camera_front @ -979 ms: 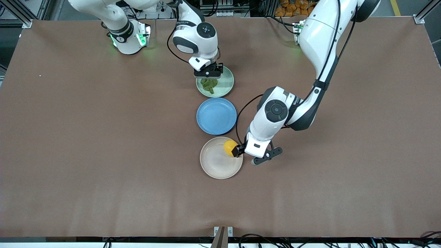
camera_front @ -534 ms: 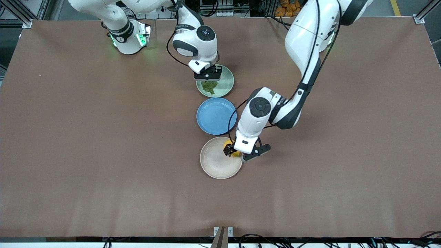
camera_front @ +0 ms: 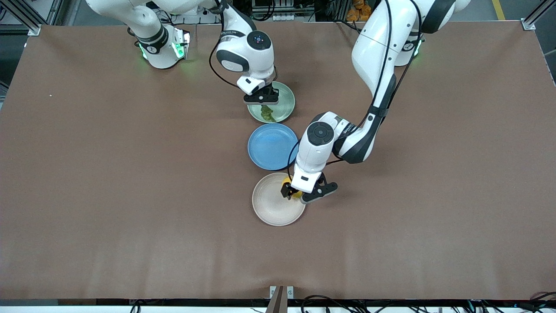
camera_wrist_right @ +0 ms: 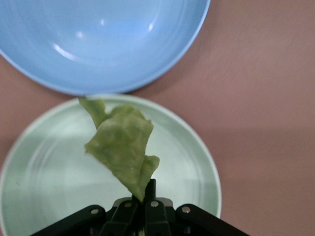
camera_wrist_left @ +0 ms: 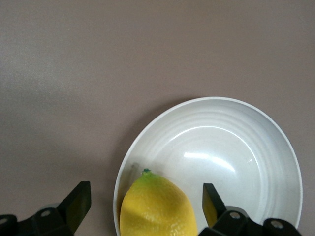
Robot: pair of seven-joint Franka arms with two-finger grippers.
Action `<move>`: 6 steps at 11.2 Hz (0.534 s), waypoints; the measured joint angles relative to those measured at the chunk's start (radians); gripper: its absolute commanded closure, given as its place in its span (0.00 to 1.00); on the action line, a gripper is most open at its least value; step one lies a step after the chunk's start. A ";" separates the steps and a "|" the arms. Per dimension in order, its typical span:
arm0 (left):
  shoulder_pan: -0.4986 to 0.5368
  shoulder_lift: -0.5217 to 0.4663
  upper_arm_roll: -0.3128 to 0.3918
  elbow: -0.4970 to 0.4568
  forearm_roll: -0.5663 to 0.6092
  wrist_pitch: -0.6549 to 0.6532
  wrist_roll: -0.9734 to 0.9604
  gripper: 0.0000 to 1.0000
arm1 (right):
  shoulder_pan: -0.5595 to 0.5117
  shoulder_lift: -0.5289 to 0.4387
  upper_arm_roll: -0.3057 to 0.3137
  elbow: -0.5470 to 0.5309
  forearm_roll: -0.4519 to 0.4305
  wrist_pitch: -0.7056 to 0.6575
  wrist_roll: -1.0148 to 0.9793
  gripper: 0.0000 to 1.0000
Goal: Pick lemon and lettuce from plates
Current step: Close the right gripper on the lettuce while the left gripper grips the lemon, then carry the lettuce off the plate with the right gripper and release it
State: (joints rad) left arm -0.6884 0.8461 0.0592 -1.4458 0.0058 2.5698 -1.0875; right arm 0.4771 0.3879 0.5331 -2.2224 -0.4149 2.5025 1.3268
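Note:
The yellow lemon (camera_wrist_left: 157,209) lies at the rim of the beige plate (camera_wrist_left: 231,147), the plate nearest the front camera. My left gripper (camera_wrist_left: 145,204) is open and low around it. One finger (camera_wrist_left: 78,201) is outside the rim and the other (camera_wrist_left: 211,196) is over the plate. From the front, the lemon (camera_front: 296,194) is mostly hidden under the left gripper (camera_front: 297,194). My right gripper (camera_wrist_right: 146,196) is shut on the green lettuce (camera_wrist_right: 123,147) over the mint plate (camera_wrist_right: 44,162). From the front, the lettuce (camera_front: 266,113) hangs bunched below the right gripper (camera_front: 262,101).
An empty blue plate (camera_front: 273,146) sits between the mint plate (camera_front: 286,106) and the beige plate (camera_front: 271,208), the three in a row. The blue plate (camera_wrist_right: 98,39) also shows in the right wrist view. Brown tabletop spreads toward both ends.
My right gripper has closed on the lettuce, which is now bunched up. My left gripper has moved in over the beige plate's rim and now straddles the lemon.

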 measured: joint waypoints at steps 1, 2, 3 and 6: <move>-0.001 0.000 0.000 0.000 0.000 0.000 0.000 0.00 | -0.007 -0.032 0.000 0.004 0.017 -0.014 -0.002 1.00; -0.002 0.001 0.000 0.000 0.001 0.000 0.000 0.00 | -0.017 -0.072 0.000 0.008 0.061 -0.048 -0.036 1.00; -0.004 0.004 0.000 0.000 0.001 0.000 0.000 0.00 | -0.033 -0.118 -0.001 0.019 0.143 -0.111 -0.114 1.00; -0.018 0.010 -0.001 0.001 0.001 0.001 -0.023 0.00 | -0.142 -0.277 -0.005 0.091 0.338 -0.375 -0.406 1.00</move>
State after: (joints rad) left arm -0.7067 0.8566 0.0587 -1.4443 0.0064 2.5704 -1.1107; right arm 0.3351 0.1112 0.5284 -2.1313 -0.0765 2.1279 0.9204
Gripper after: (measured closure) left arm 0.000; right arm 0.978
